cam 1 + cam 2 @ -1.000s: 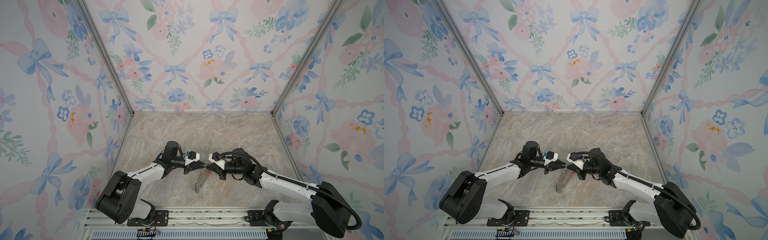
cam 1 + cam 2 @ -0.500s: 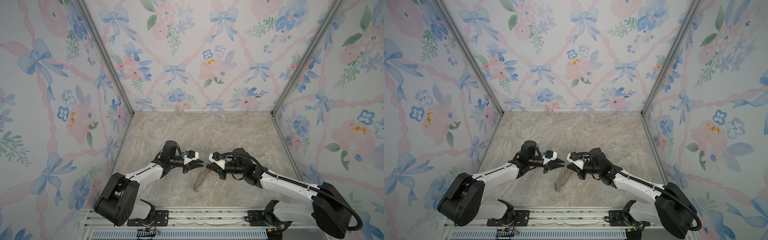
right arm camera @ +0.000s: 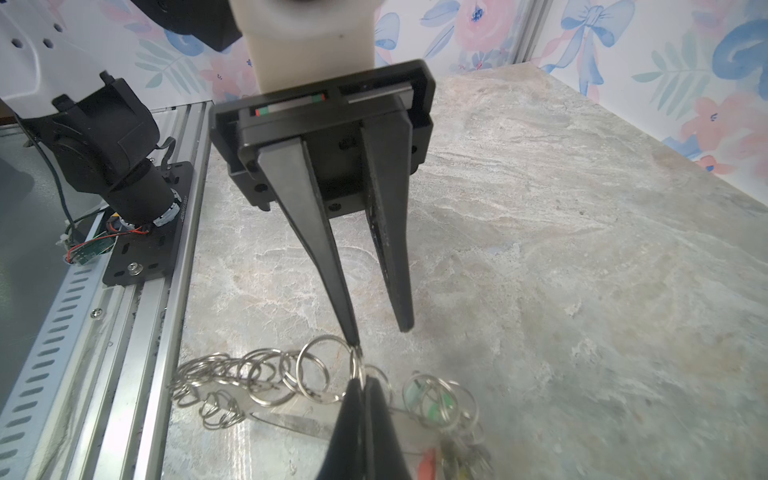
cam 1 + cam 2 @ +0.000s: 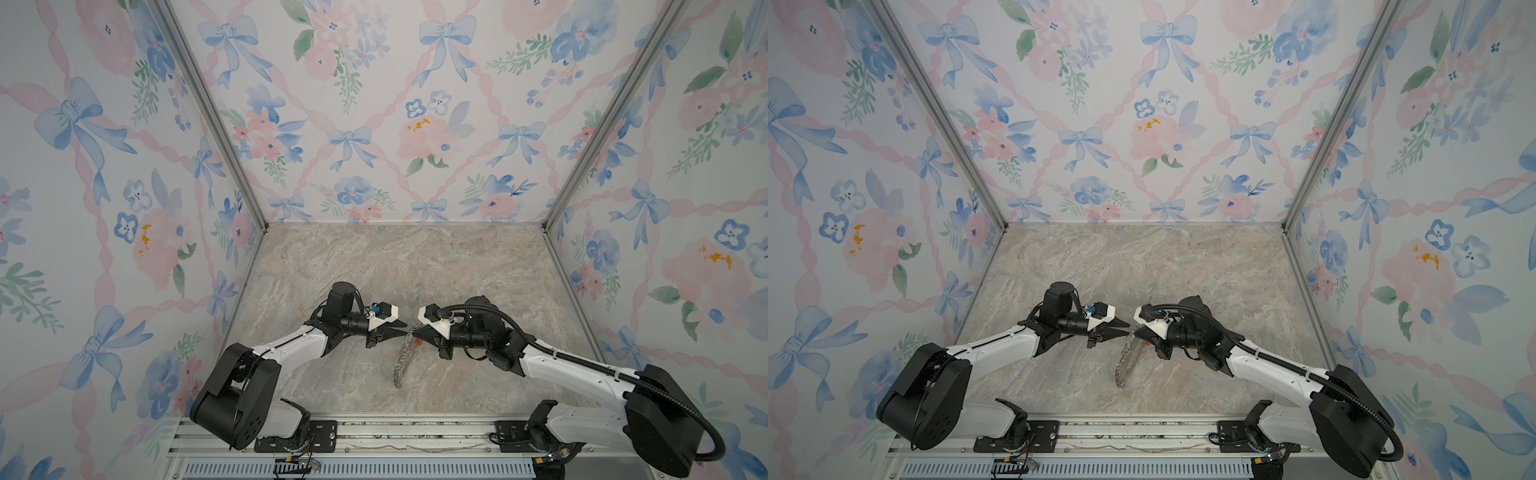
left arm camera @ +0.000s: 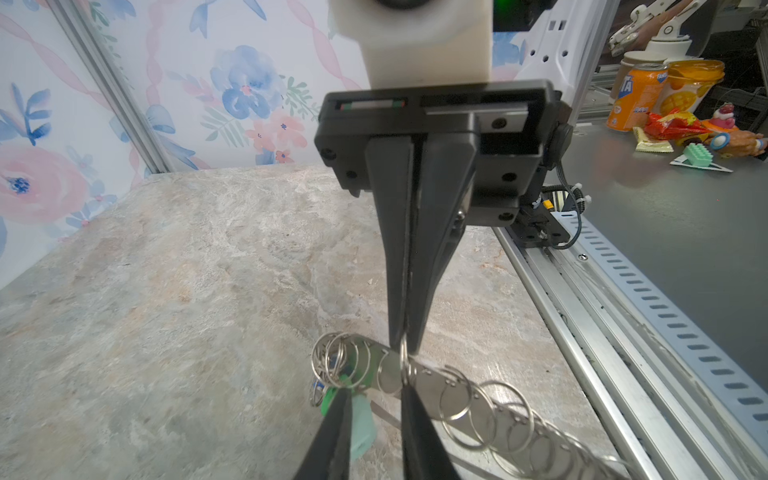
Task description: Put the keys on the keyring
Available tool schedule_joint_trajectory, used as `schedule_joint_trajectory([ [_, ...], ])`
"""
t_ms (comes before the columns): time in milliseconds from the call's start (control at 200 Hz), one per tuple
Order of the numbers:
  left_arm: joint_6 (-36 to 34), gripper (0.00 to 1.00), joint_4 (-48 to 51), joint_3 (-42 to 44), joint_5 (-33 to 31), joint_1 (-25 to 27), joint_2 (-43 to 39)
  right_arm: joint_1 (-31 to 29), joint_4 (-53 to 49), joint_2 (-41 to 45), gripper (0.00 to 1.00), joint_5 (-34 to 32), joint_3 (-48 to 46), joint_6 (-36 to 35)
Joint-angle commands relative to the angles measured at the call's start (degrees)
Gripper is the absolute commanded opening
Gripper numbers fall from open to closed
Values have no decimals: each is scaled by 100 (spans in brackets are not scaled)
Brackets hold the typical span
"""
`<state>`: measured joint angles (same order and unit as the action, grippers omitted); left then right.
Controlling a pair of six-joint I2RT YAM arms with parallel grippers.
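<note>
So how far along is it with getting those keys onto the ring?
Done: a green key, a blue key and a red key already hang at one end of the keyring. In hand: the right gripper is shut on the keyring, and the left gripper is open beside it. Left: unclear; no loose key is in view.

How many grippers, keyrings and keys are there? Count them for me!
grippers: 2, the left gripper and the right gripper
keyring: 1
keys: too bunched and blurred to count; green, blue and red ones show
total: 3, leaving the keys out
</note>
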<state>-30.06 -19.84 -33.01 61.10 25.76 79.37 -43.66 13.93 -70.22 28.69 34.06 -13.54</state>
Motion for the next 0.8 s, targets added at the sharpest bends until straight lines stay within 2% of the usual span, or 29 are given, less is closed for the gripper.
schedule_joint_trajectory([
  [0, -135, 24, 225, 6, 275, 131, 68, -52, 612, 122, 0, -77, 136, 61],
  [305, -307, 25, 286, 51, 219, 173, -15, -50, 667, 113, 0, -359, 93, 62],
  [590, -310, 26, 285, 67, 104, 243, -75, -64, 786, 101, 0, -332, 57, 124],
  [795, -271, 19, 280, 66, -170, 245, -165, -64, 751, 65, 0, -250, 78, 105],
])
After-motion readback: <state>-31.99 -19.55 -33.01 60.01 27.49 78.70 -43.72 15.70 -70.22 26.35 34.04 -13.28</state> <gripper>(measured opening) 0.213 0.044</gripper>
